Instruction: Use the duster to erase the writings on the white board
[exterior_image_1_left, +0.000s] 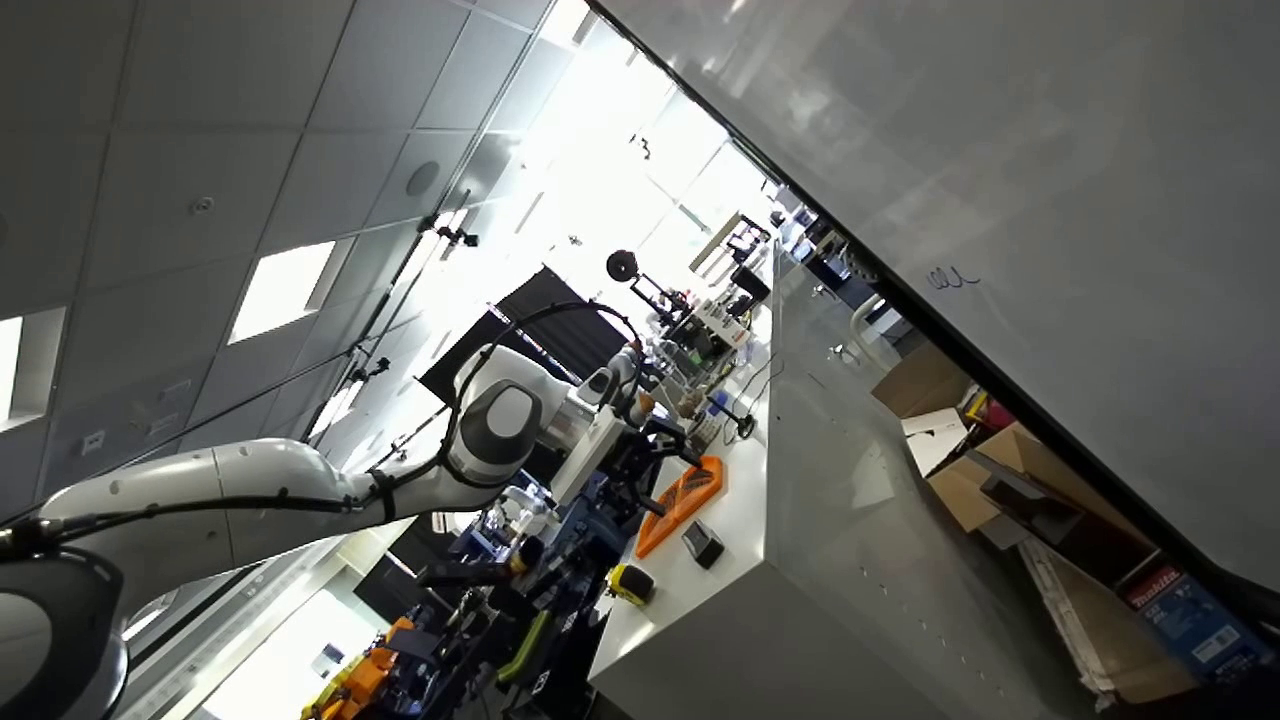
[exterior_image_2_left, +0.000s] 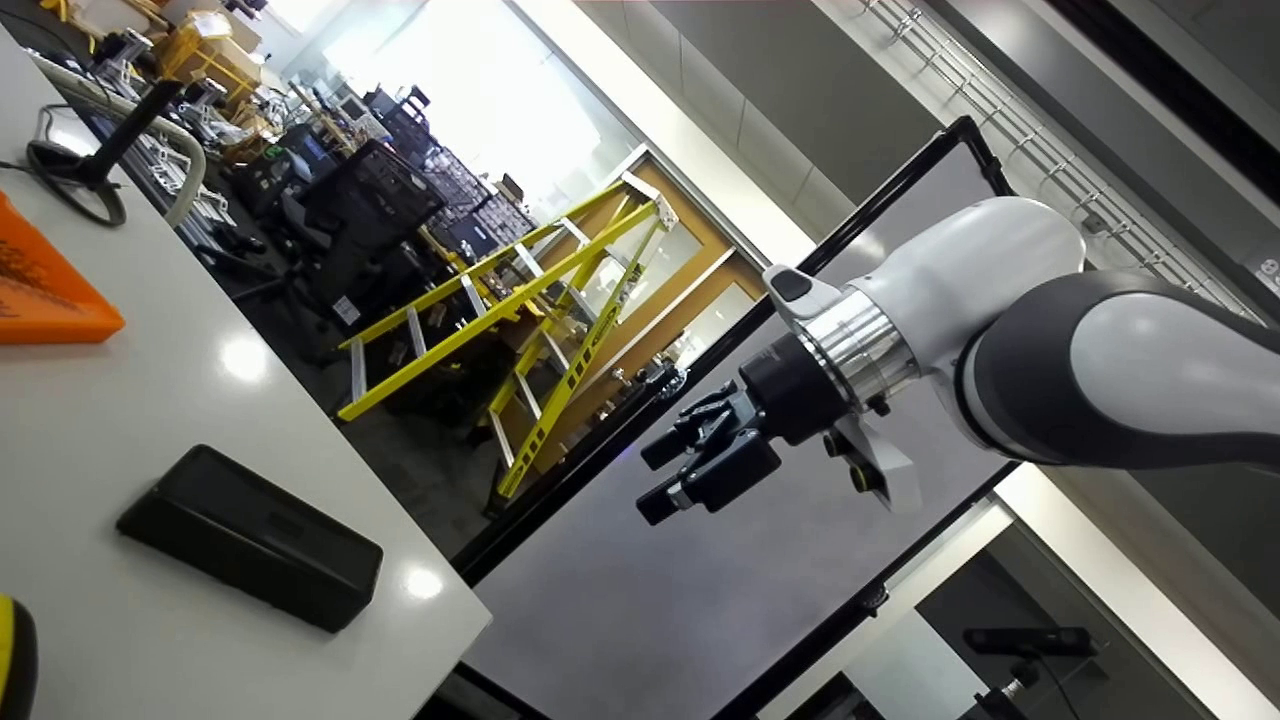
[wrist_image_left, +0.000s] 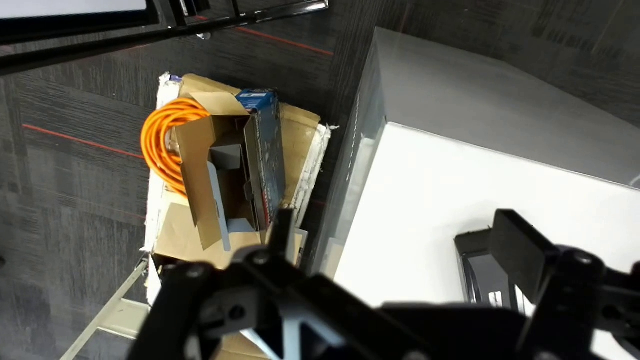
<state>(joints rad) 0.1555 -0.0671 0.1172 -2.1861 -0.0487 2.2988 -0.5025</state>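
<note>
Black, oblong, plastic-looking duster (exterior_image_2_left: 252, 538) on the white-topped bench (exterior_image_2_left: 120, 410), below parted, empty jaws; in the wrist view one black finger (wrist_image_left: 519, 250) partly hides it, its long axis seemingly square to their closing line.

Ceiling lights (exterior_image_1_left: 283, 290) glare, the white board (exterior_image_1_left: 1040, 200) shows pale reflections, and the gripper (wrist_image_left: 394, 234) (wrist view) looks blurred.

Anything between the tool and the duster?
Nothing visible blocks it: in an exterior view there is open air between the tool and the duster on the white table. In the wrist view only the tool itself hides part of the duster. The orange object lies apart from it.
</note>
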